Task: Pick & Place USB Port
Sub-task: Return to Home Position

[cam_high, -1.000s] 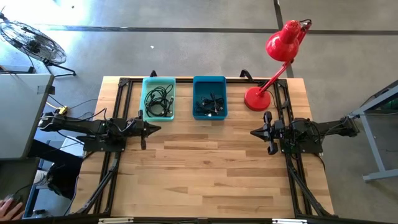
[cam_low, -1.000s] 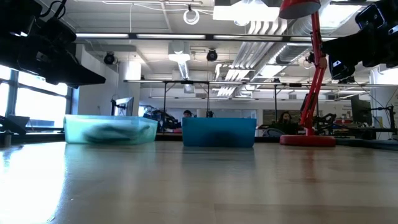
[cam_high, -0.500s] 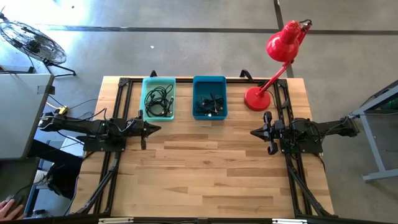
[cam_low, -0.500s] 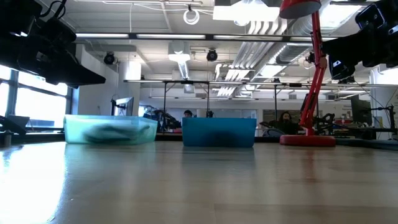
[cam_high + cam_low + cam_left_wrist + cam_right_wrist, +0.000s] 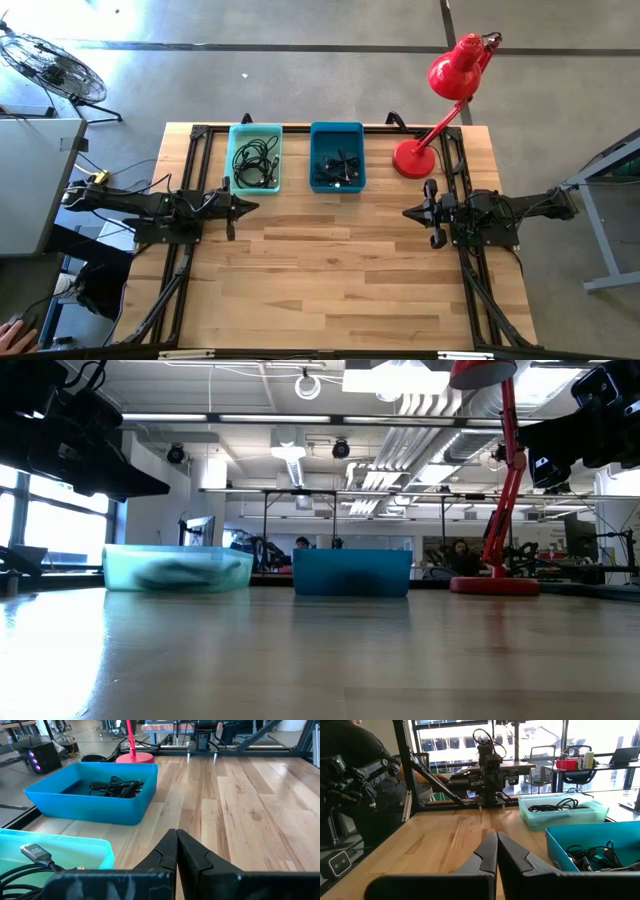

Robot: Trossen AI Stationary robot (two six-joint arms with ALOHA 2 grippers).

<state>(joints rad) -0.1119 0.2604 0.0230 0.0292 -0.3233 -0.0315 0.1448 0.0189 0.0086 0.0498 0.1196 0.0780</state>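
Standing by the light wooden counter (image 5: 330, 270), I see both dark arms drawn back to opposite sides, level with each other. The left end effector (image 5: 250, 207) hovers over the counter's left part, just in front of the translucent pale green plastic bin (image 5: 233, 160). Its two fingers are pressed together and hold nothing. The right end effector (image 5: 408, 213) hangs over the right part, facing the left one across bare wood, its fingers likewise together and empty. The two bins sit side by side at the far edge, near each other but not touching. A tangle of black cables (image 5: 258, 162) lies in the green bin, one of them ending in a silver-tipped plug (image 5: 34, 851). The black USB cable bundle (image 5: 338, 166) lies inside the deep blue plastic bin (image 5: 337, 127). A red desk lamp (image 5: 412, 158) stands on its round base near the far right corner, beside the blue bin.
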